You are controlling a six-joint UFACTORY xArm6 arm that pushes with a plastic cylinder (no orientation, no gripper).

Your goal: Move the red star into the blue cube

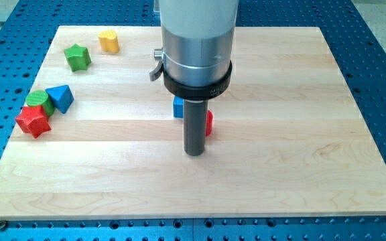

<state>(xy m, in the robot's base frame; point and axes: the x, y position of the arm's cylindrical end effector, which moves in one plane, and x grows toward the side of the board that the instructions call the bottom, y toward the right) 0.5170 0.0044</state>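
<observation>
The red star [33, 121] lies near the board's left edge, touching a green round block [39, 100] above it. The blue cube [178, 107] sits near the board's middle, mostly hidden behind my rod. My tip [194, 153] rests on the board just below the blue cube, far to the right of the red star. A red block [208, 123] peeks out right of the rod, its shape hidden.
A blue triangular block [61, 98] touches the green round block's right side. A green star [78, 57] and a yellow block [109, 41] lie at the upper left. The wooden board [280, 154] sits on a blue perforated table.
</observation>
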